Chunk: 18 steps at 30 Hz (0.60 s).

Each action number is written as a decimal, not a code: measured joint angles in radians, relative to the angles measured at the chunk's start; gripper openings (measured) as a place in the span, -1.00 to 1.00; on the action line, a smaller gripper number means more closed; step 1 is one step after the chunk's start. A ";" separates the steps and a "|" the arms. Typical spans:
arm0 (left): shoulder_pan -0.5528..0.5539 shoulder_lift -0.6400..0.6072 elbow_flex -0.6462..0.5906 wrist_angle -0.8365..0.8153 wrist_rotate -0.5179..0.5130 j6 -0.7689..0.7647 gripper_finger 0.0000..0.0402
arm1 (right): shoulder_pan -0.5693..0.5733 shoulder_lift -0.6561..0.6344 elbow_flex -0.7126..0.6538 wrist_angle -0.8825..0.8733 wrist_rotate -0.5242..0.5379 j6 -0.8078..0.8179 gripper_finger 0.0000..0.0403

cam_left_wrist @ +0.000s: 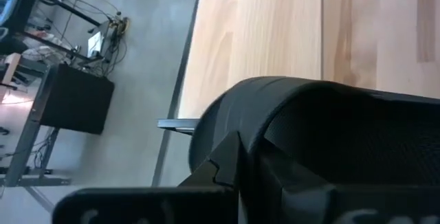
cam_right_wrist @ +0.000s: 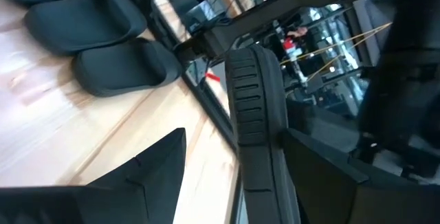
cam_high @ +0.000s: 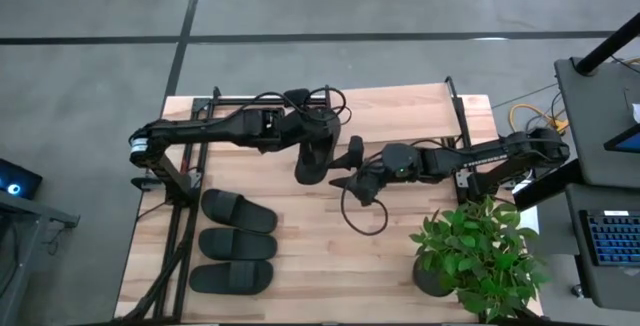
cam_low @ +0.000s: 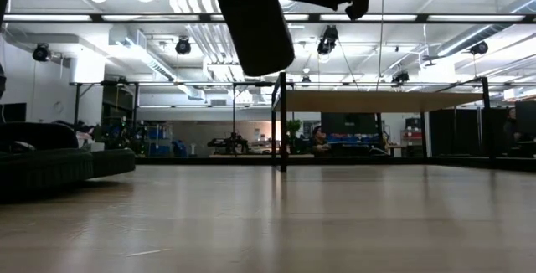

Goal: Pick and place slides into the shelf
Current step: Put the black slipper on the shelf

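Overhead, slides: four in all.
Resting slides: three point(cam_high: 238, 211) point(cam_high: 236, 244) point(cam_high: 231, 277) lie flat in a row on the table point(cam_high: 300, 266), near its left edge, each just beside the next.
Held slide: the fourth slide point(cam_high: 312, 156) hangs in the air over the table's middle, clamped in the left gripper point(cam_high: 318, 126), whose fingers are closed on it.
Right gripper: one point(cam_high: 350, 174), just beside the held slide, fingers spread wide with nothing between them.
Arms: two, both reaching to the table's centre from opposite sides.
Shelf: one; the low view shows a plank top on thin black posts point(cam_low: 377, 101) at the table's far side, well apart from the held slide point(cam_low: 254, 20).
Plant: one potted plant point(cam_high: 475, 256) at the table's near right corner.
Cut off: the low view shows only the lower part of the held slide, its top lost at the picture's edge; the right wrist view catches all three resting slides point(cam_right_wrist: 82, 18) point(cam_right_wrist: 127, 66), one only in part, and the held slide's ribbed sole point(cam_right_wrist: 253, 114) edge-on.
Hard to make out: in the left wrist view the slide point(cam_left_wrist: 330, 135) fills the picture's lower right, the fingers dark against it.
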 joint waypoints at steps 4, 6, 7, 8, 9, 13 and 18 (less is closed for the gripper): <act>0.000 0.002 -0.001 0.014 0.004 0.000 -1.00 | 0.000 0.002 0.000 0.041 -0.001 -0.020 0.16; 0.000 0.002 -0.001 0.037 0.003 0.001 -1.00 | 0.000 0.007 0.000 0.056 -0.001 -0.027 0.16; 0.000 0.002 -0.001 0.039 0.002 0.001 -1.00 | 0.000 0.007 0.000 0.054 -0.001 -0.028 0.16; 0.000 0.002 -0.001 0.038 0.001 0.001 -1.00 | 0.000 0.008 0.000 0.050 -0.002 -0.029 0.16; 0.000 0.002 -0.001 0.038 0.002 0.001 -1.00 | 0.000 0.010 0.000 0.052 -0.002 -0.027 0.16; 0.000 0.002 -0.001 0.063 -0.021 0.000 -1.00 | 0.000 0.013 0.000 0.073 -0.004 -0.038 0.16; 0.000 0.004 -0.001 0.085 -0.025 0.000 -1.00 | 0.000 0.016 0.000 0.100 -0.015 -0.049 0.16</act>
